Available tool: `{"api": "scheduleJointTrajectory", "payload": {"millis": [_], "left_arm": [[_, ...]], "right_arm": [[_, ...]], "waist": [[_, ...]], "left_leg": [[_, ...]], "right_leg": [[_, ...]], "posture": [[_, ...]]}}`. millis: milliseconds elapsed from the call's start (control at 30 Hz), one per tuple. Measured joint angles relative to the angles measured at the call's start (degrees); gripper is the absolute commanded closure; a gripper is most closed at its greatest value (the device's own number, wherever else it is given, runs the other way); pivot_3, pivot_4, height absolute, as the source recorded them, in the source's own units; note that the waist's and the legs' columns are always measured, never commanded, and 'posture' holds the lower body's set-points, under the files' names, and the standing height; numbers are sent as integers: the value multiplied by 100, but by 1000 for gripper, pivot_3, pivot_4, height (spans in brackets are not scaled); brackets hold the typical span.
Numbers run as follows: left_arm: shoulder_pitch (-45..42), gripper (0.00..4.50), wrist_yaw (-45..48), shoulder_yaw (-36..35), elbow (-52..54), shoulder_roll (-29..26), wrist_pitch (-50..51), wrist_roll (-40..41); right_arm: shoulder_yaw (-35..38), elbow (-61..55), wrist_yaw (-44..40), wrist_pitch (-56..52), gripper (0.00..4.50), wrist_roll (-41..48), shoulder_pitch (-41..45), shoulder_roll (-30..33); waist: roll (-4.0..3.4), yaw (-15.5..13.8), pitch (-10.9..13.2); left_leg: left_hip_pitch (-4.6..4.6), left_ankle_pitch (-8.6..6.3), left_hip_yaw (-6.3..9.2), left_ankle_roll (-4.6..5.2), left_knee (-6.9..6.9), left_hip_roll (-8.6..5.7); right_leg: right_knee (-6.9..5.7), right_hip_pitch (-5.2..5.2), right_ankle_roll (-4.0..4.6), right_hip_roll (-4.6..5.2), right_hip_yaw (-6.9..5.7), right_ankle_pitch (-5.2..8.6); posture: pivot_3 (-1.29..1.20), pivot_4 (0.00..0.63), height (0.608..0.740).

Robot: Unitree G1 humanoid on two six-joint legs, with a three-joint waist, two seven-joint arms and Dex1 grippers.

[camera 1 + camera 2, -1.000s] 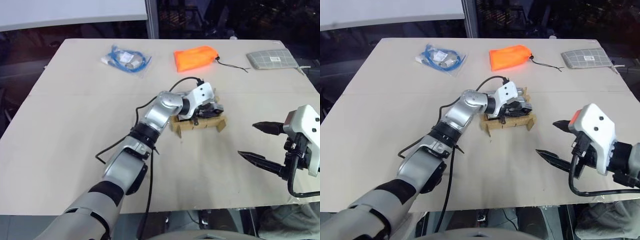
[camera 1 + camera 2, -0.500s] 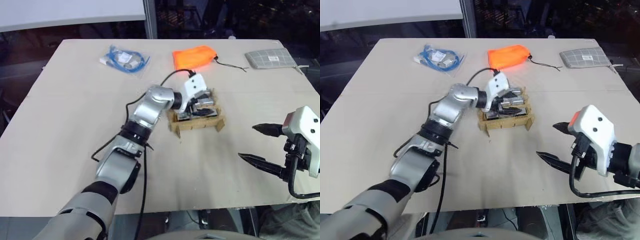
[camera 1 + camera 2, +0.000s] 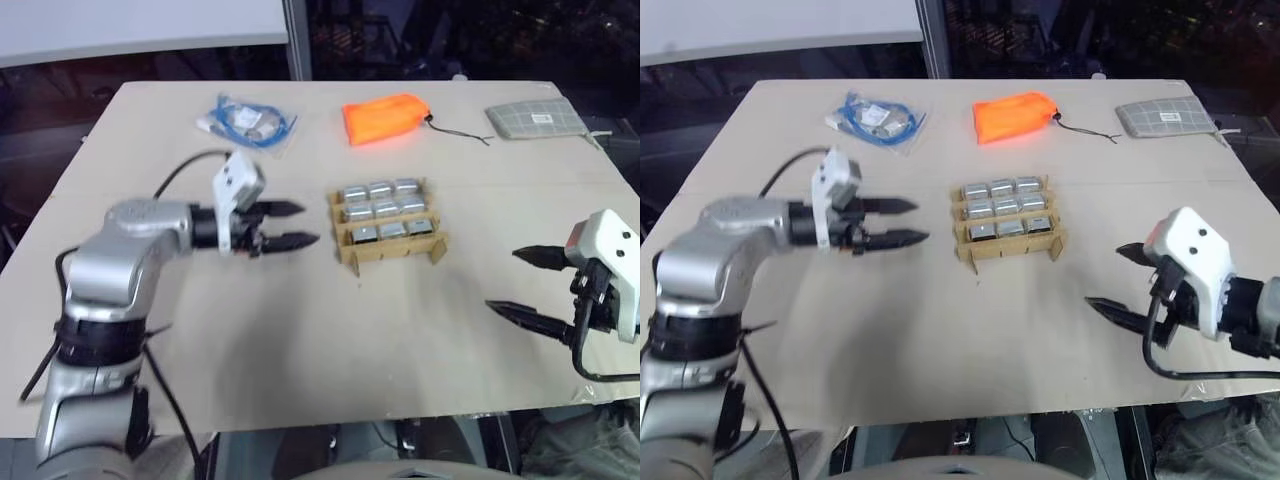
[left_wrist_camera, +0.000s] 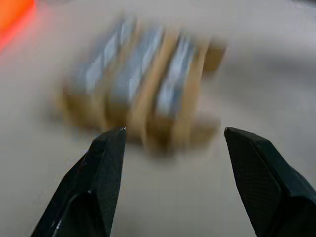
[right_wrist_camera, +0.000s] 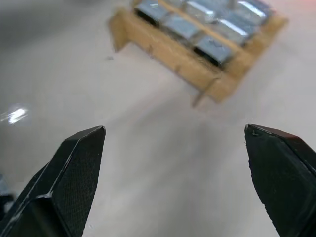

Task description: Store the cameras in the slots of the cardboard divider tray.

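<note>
I count nine cameras in the cardboard divider tray, three rows of three, one in each slot, so every slot is full. All nine show their silver-grey tops. The tray sits flat near the middle of the table, a bit closer to the far edge than to the near edge.

I see one orange drawstring pouch near the far edge, behind the tray, with its black cord trailing toward the far right corner. One clear bag of blue cable lies near the far edge too, more toward the far left corner. One grey checked pouch lies at the far right corner.

I have two arms in view. My left gripper hangs above the table just to the left of the tray, apart from it. Its arm is bent at the elbow and the gripper points sideways at the tray, tipped a little down. Its two black fingers are spread apart with nothing between them. In the left wrist view the tray looks blurry past the fingertips.

My right gripper hangs near the right edge of the table, closer to the near edge, well apart from the tray. It points to the left and a little down. Its two fingers are spread very wide and hold nothing. In the right wrist view I see the tray past the fingertips.
</note>
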State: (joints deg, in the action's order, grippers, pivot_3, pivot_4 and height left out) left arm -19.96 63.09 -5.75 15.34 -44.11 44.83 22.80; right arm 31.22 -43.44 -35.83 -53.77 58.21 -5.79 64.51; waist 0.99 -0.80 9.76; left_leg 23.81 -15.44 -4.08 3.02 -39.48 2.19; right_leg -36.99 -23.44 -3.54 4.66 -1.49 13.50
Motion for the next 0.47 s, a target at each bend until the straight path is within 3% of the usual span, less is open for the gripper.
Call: {"api": "scheduleJointTrajectory", "payload": {"millis": [133, 200, 467], "left_arm": [[1040, 1252, -451, -105, 284, 39, -470, -214], [1557, 1252, -779, -278, 433, 312, -750, -238], [2578, 1252, -1287, -737, 926, 836, -1251, 95]], "right_arm": [[-216, 450, -339, 542, 0, -425, -71, -506], [-303, 820, -644, 1060, 0, -825, -386, -936], [-606, 2021, -1597, 2588, 0, -1927, -1297, -1897]], "waist": [[11, -50, -6], [18, -50, -12], [25, 5, -51]], "left_leg": [[-1, -1, 4, 2, -1, -2], [0, -2, 3, 3, -1, -3], [-10, -13, -5, 21, 2, 1]], "right_leg": [[3, 6, 1, 3, -6, 0], [6, 7, 1, 6, -6, 0], [-1, 6, 3, 3, 3, 0]], "posture": [[0, 150, 740], [0, 150, 740], [0, 150, 740]]}}
